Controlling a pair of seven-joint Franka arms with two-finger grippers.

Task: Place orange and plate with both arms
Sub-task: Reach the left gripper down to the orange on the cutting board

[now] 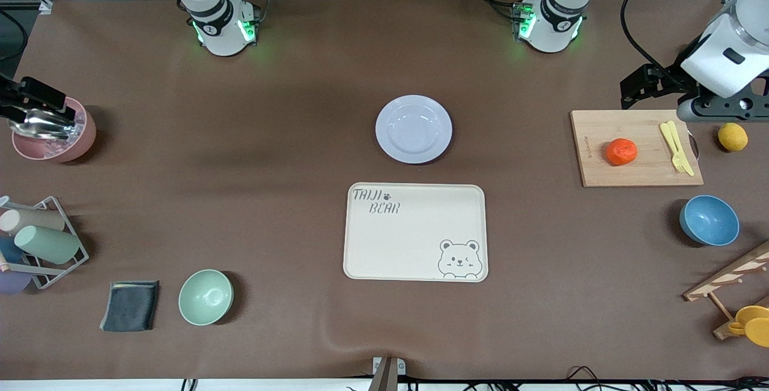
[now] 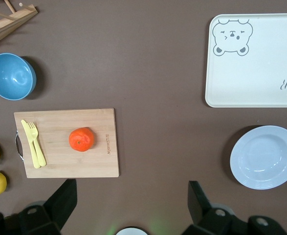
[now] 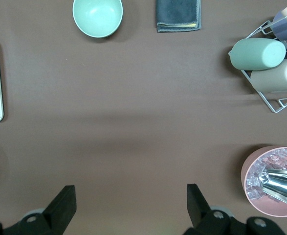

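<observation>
The orange [image 1: 622, 151] lies on a wooden cutting board [image 1: 637, 172] toward the left arm's end of the table; it also shows in the left wrist view [image 2: 81, 139]. The plate [image 1: 413, 129] sits empty at mid-table, farther from the front camera than the cream bear tray [image 1: 414, 241], and shows in the left wrist view [image 2: 265, 156]. My left gripper [image 1: 646, 87] is open and empty, high above the table by the cutting board's edge [image 2: 131, 196]. My right gripper [image 1: 24, 100] is open and empty, high over a pink bowl [image 1: 57, 139] at the right arm's end [image 3: 131, 198].
A yellow fork [image 1: 677, 148] lies on the board, with a yellow fruit [image 1: 732, 137] beside it. A blue bowl [image 1: 709, 220] and a wooden rack [image 1: 730, 283] are nearer the camera. A green bowl [image 1: 205, 297], grey cloth [image 1: 130, 306] and cup rack [image 1: 42, 241] sit toward the right arm's end.
</observation>
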